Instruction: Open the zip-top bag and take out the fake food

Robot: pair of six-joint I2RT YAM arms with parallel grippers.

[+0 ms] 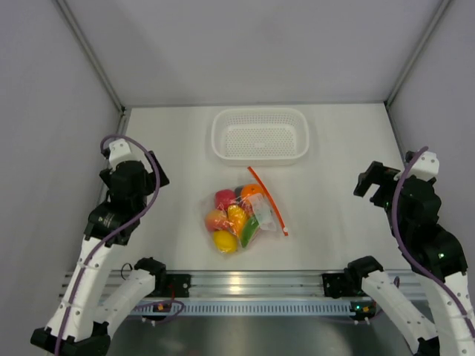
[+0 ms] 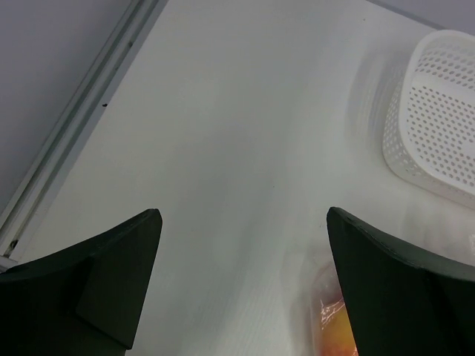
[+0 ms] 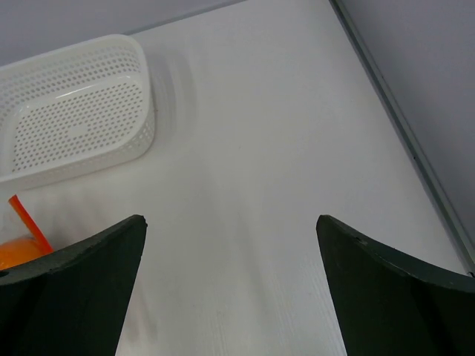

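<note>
The clear zip-top bag [image 1: 269, 216] lies in the middle of the white table, its orange-red zip strip [image 1: 267, 199] along the right side. Inside sit the fake food [image 1: 234, 219]: red, orange, yellow and green pieces. My left gripper [image 1: 152, 172] hangs open to the left of the bag, well apart from it; in the left wrist view [image 2: 243, 222] only a corner of the bag [image 2: 332, 315] shows by the right finger. My right gripper [image 1: 369, 180] stands open to the right, also apart; its wrist view [image 3: 231, 222] shows the zip strip [image 3: 28, 222] at the far left.
A white perforated basket [image 1: 260, 136] stands behind the bag, also in the left wrist view [image 2: 434, 126] and the right wrist view [image 3: 74, 104]. Grey walls close in the table on three sides. An aluminium rail [image 1: 245, 285] runs along the near edge.
</note>
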